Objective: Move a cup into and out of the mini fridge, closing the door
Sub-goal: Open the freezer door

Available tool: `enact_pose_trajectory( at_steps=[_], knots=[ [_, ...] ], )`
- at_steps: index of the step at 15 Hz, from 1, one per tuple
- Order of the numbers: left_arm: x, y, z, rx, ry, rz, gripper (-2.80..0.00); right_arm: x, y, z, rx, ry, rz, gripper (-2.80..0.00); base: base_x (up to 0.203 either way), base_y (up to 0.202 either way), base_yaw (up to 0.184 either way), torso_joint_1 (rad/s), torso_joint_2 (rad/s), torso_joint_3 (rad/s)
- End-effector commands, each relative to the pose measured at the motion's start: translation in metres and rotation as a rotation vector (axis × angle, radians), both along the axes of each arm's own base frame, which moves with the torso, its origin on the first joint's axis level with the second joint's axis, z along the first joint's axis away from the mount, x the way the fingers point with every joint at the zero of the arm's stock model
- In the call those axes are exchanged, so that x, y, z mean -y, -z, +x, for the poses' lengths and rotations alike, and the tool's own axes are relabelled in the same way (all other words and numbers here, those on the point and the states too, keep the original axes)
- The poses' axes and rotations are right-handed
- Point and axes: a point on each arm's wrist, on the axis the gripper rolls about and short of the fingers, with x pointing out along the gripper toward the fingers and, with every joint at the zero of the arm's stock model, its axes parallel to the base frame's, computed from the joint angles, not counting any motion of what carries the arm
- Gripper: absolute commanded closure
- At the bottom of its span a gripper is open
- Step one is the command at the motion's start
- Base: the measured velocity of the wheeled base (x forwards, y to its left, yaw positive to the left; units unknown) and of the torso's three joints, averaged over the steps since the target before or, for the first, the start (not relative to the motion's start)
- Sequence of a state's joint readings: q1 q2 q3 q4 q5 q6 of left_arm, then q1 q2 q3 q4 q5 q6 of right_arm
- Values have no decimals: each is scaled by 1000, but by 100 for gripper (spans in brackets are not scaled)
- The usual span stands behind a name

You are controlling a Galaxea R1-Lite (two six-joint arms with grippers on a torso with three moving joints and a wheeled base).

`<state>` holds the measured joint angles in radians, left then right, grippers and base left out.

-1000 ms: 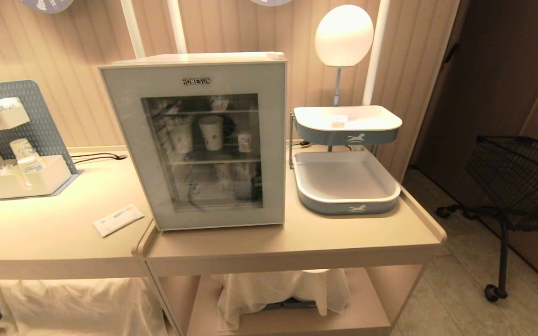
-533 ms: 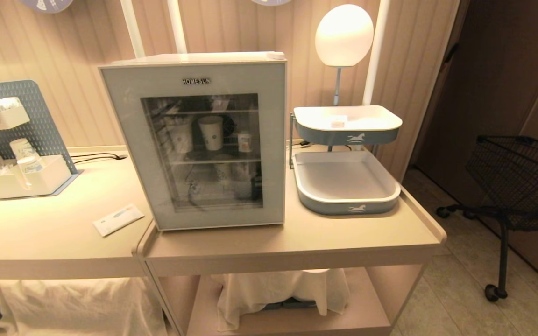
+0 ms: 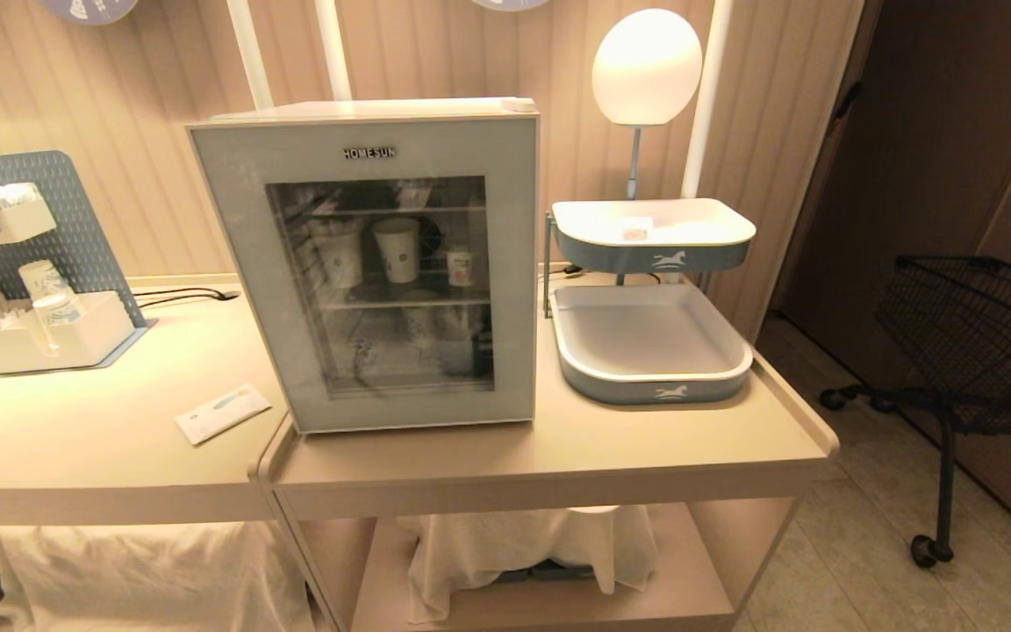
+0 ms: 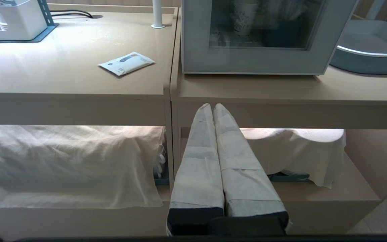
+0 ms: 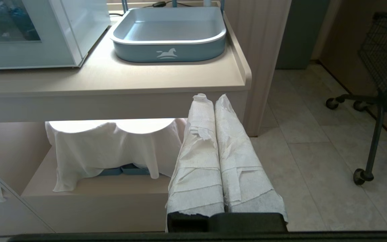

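Note:
The mini fridge (image 3: 365, 110) stands on the counter with its door (image 3: 233, 263) closed, "HOMESUN" above the glass. Through the window I see the cup (image 3: 460, 268), small and white with an orange picture, on the upper wire shelf at the right, beside two taller paper cups (image 3: 397, 248). Neither arm shows in the head view. In the left wrist view my left gripper (image 4: 212, 106) is shut and empty, low in front of the counter edge below the fridge (image 4: 193, 40). My right gripper (image 5: 210, 97) is also shut and empty, below the counter's right end, with the fridge (image 5: 62, 33) off to one side.
A two-tier blue-grey tray (image 3: 650, 386) and a globe lamp (image 3: 646, 66) stand right of the fridge. A white packet (image 3: 222, 412) and an organiser with cups (image 3: 32, 338) lie to the left. Cloth-covered things (image 3: 514, 544) fill the lower shelf. A black wire cart (image 3: 979, 333) stands on the floor.

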<state>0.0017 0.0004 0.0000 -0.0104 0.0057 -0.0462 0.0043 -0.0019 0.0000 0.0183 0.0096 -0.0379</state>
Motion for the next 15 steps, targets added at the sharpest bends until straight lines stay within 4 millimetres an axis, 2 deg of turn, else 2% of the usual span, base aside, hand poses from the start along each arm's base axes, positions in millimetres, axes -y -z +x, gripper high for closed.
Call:
enact_pose_trajectory(
  at_steps=[1,4,15],
  knots=[
    [0,0,0,-1,0,-1,0,0,0,0,-4,0,-1,0,0,0,0,0,0,0],
    [0,0,0,-1,-1,-1,0,0,0,0,-4,-1,0,0,0,61,-2,3,3,2],
    [0,0,0,-1,1,0,0,0,0,0,-4,0,-1,0,0,182,-1,2,2,2]
  ],
)
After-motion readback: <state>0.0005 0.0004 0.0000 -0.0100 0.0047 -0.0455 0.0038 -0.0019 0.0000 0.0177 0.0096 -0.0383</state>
